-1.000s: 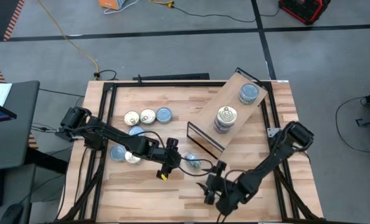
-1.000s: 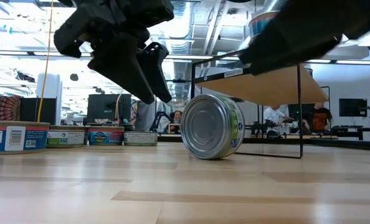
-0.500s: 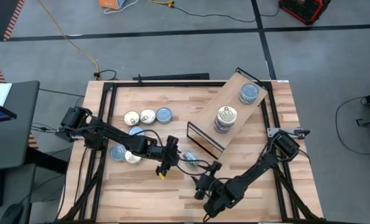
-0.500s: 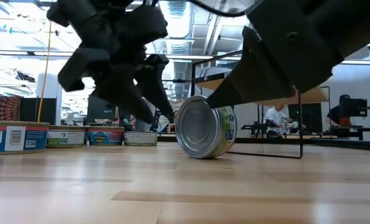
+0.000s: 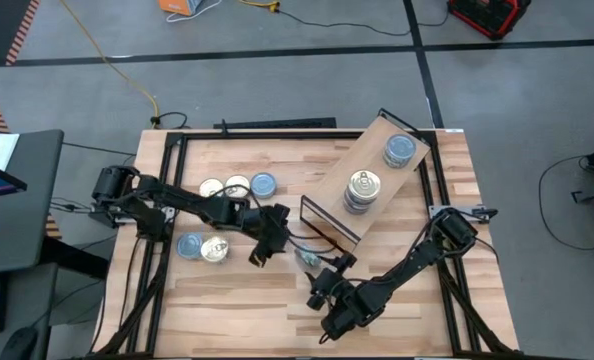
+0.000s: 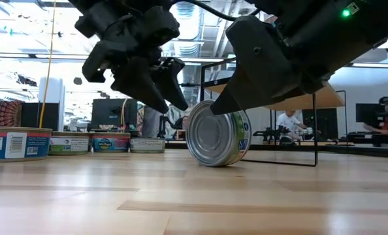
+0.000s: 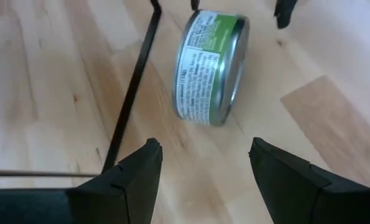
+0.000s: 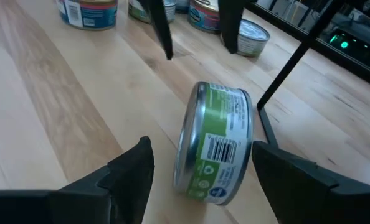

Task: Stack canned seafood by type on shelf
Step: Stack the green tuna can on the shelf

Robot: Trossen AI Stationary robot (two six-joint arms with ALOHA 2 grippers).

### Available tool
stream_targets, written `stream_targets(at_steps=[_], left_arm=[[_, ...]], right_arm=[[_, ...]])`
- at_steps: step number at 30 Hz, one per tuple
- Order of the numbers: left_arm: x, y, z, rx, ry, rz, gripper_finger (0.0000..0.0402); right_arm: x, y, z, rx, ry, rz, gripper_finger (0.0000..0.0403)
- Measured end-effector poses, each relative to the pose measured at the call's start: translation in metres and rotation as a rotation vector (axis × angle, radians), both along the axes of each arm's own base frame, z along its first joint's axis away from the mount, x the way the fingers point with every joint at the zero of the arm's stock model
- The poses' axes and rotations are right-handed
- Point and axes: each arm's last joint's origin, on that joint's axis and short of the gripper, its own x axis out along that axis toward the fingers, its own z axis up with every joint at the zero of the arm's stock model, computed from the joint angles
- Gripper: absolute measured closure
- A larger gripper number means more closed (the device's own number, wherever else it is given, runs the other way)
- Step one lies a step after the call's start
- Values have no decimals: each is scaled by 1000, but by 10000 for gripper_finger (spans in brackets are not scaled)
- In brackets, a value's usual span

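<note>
A tin with a green label stands on its rim on the table, in front of the shelf's near end. It also shows in the low view. My left gripper is open just left of it, and the tin lies ahead of its fingers. My right gripper is open at the tin's near side, and its fingers stand on either side of the tin without touching it. The shelf carries a stack of gold-lidded tins and a stack of blue-lidded tins.
Three flat tins lie in a row at the far left, and two more lie near the left arm. The shelf's black frame leg stands close beside the upended tin. Bare tabletop lies toward the near edge.
My right gripper has moved toward the table's left and far side, closing in on the upended tin until its fingers flank it. My left gripper has drawn back a little toward the far edge. The tin stays on its rim.
</note>
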Motion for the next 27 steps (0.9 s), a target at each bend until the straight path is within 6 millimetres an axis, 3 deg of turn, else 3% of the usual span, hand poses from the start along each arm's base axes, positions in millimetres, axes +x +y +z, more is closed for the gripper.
stream_targets(at_steps=[7,16,20,24,27], left_arm=[[1,3,-5,-78,22,-63,166],[5,-7,-1,-58,-37,-97,166],[3,-9,0,-25,-34,-81,166],[0,-8,-1,-9,-4,-76,166],[-1,-9,6,-47,-33,-70,166]], right_arm=[[2,-6,-1,9,28,-10,101],[14,-25,-3,47,118,-11,110],[16,-29,-4,39,139,-8,155],[14,-25,-4,20,167,25,235],[10,-19,-2,-8,198,66,244]])
